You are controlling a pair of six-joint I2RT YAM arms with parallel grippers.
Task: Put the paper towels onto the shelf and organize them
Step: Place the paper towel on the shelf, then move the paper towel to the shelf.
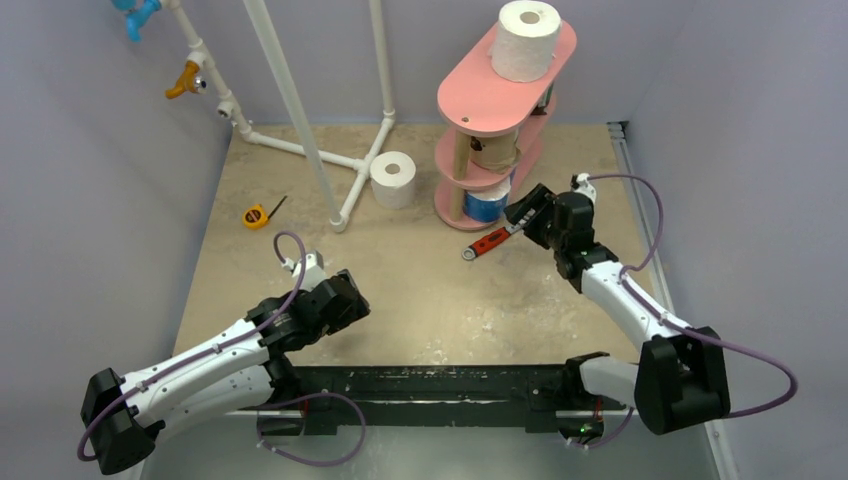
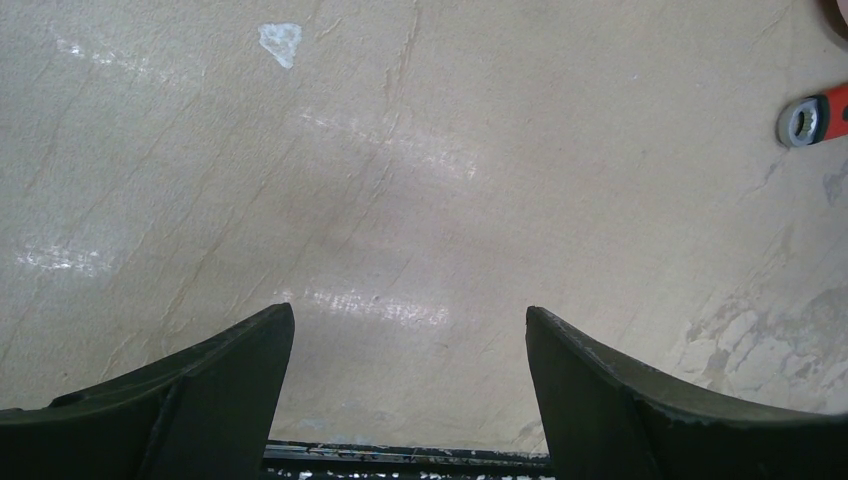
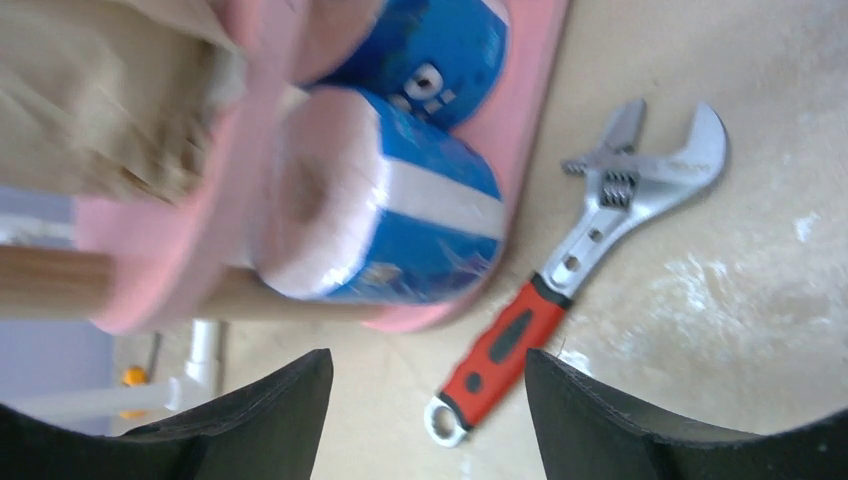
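The pink shelf stands at the back right. A white paper towel roll stands on its top board, a tan roll lies on the middle board, and a blue-wrapped roll on the bottom board. Another white roll stands on the table left of the shelf. My right gripper is open just right of the bottom board. In its wrist view the blue-wrapped roll lies on the shelf ahead of the empty right gripper. My left gripper hangs open over bare table.
A red-handled wrench lies on the table just in front of the shelf, under my right gripper; its ring end shows in the left wrist view. A yellow tape measure lies at the left. A white pipe frame stands at the back.
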